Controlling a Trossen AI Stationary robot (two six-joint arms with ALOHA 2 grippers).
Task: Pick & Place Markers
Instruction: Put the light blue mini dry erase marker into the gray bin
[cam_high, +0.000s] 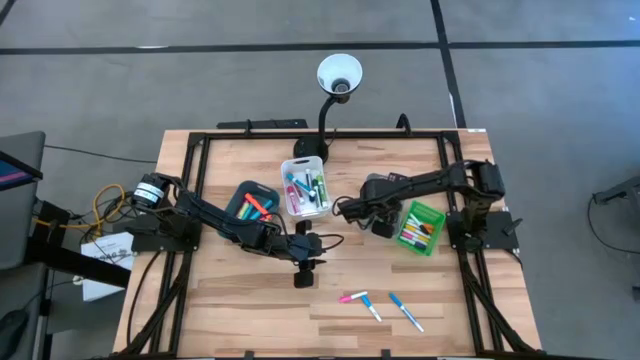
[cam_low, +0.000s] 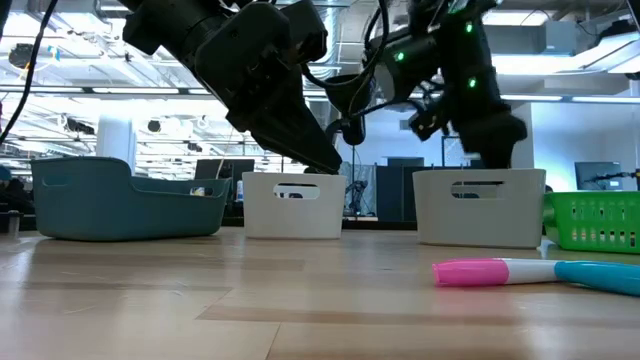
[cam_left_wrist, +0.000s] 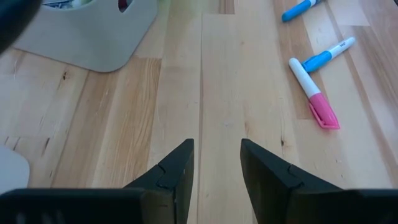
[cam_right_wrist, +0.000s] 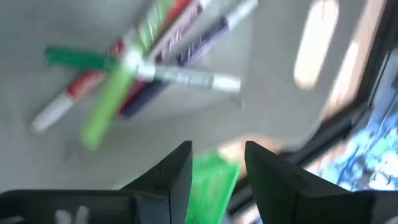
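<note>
reaching in from the table's left edge, the left arm lies low and stretched toward the middle of the wooden table (cam_high: 250, 290), its wrist bent so the left gripper (cam_high: 304, 272) points down and toward the table's right side. its two dark fingers (cam_left_wrist: 177, 171) stand a little apart above bare wood with nothing between them. ahead of it lie three loose markers: a pink-capped marker (cam_left_wrist: 313, 94), a blue-capped one (cam_left_wrist: 326, 55) touching its white end, and another blue one (cam_left_wrist: 300, 9) farther off.

the right arm comes from the right edge, folded at the elbow and extended leftward, with the right gripper (cam_high: 345, 209) just beside the white bin (cam_high: 304, 187) at the table's centre. its fingers (cam_right_wrist: 173, 177) are parted and hold nothing; past them a pile of markers (cam_right_wrist: 134, 68) lies crossed inside a pale bin, green, red and purple among them.

more markers sit in the teal bin (cam_high: 252, 203) and the green bin (cam_high: 421, 227). printing runs along some barrels, but it is too blurred to read.
</note>
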